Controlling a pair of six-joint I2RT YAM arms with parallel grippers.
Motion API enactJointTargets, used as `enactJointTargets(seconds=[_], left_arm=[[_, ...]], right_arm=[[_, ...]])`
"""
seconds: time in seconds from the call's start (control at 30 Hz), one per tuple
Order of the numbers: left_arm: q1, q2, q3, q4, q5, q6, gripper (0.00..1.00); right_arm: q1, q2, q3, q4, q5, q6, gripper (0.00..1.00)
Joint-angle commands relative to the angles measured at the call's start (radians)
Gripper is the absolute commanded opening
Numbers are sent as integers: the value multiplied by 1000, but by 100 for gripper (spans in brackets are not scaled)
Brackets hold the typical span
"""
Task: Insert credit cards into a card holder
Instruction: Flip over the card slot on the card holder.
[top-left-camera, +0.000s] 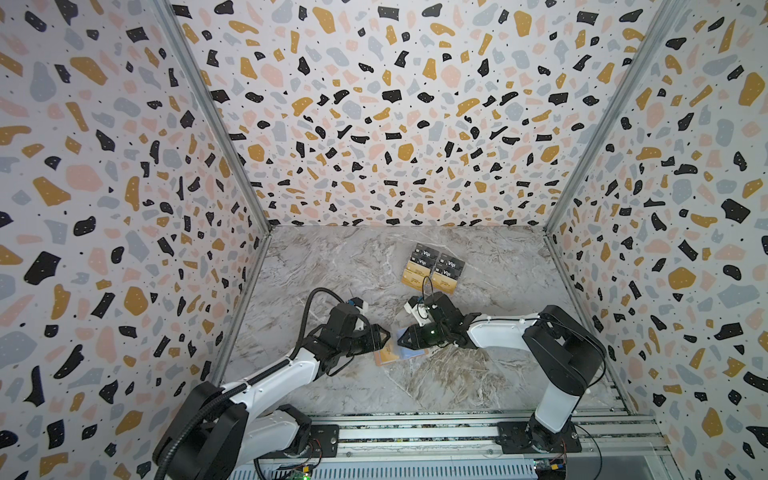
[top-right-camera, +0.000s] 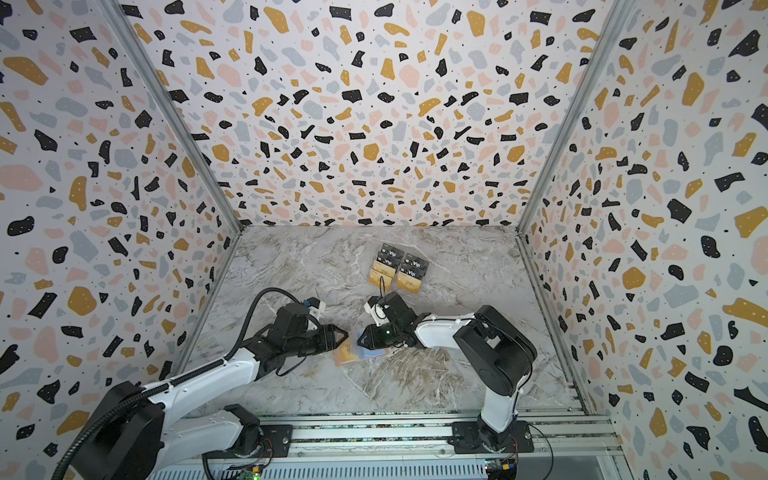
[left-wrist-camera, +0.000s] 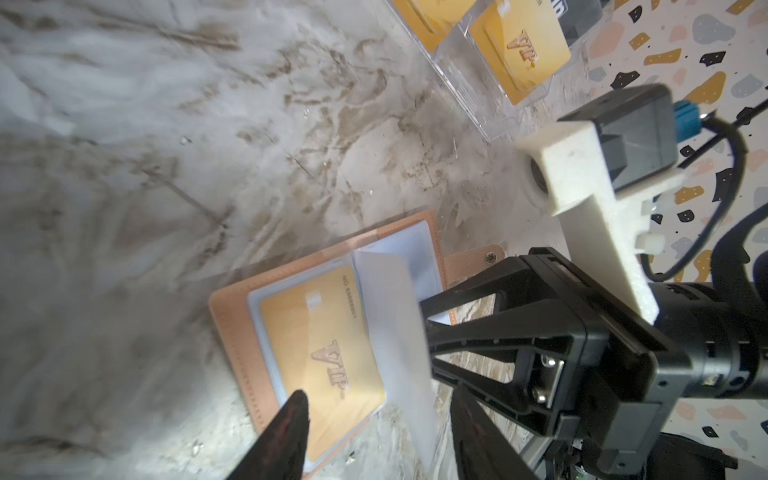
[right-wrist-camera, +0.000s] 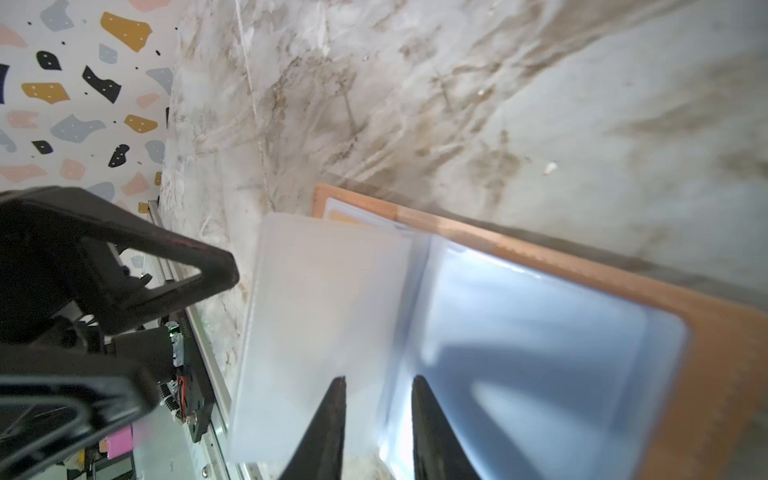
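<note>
Left tool (top-left-camera: 385, 336) and right tool (top-left-camera: 400, 340) low, nose-to-nose, jaws parted.

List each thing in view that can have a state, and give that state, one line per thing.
Holder: open, flat on the table, snap undone.
Raised sleeve: standing up, empty.
Gold card: inside a flat sleeve of the holder.
Stand: holds gold cards and black cards.
Left gripper: open, empty.
Right gripper: jaws apart, a finger at the raised sleeve.
</note>
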Motion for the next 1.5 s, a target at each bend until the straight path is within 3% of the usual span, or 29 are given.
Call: enactJointTargets(seconds=[0.0,0.17,0.4,0.53,0.7,0.83,1.07,1.17,1.47], left_arm=[[18,-52,-13,-15,-23,13,50],[24,-88,-11,-34,-26,23,44],[23,8,-29,59,45,-11,31],[22,61,-22,122,44,-51,27],[-12,150,2,154,55,-50,26],[-48,243,75,45,15,34,25],[-48,295,120,-44,-27,134,23],[-47,318,123,-40,-34,145,23],[-48,382,133,-45,-73,193,23]], right_arm=[[25,6,49,13,-33,-19,29],[43,50,45,84,-60,23,28],[34,94,30,242,-125,111,21],[-13,34,-38,370,-166,195,20],[-69,-48,9,190,-140,94,21],[-115,-62,121,-34,-84,-67,23],[-226,-14,352,-298,-10,-298,39],[-259,26,449,-388,91,-381,36],[-364,126,679,-588,233,-555,36]])
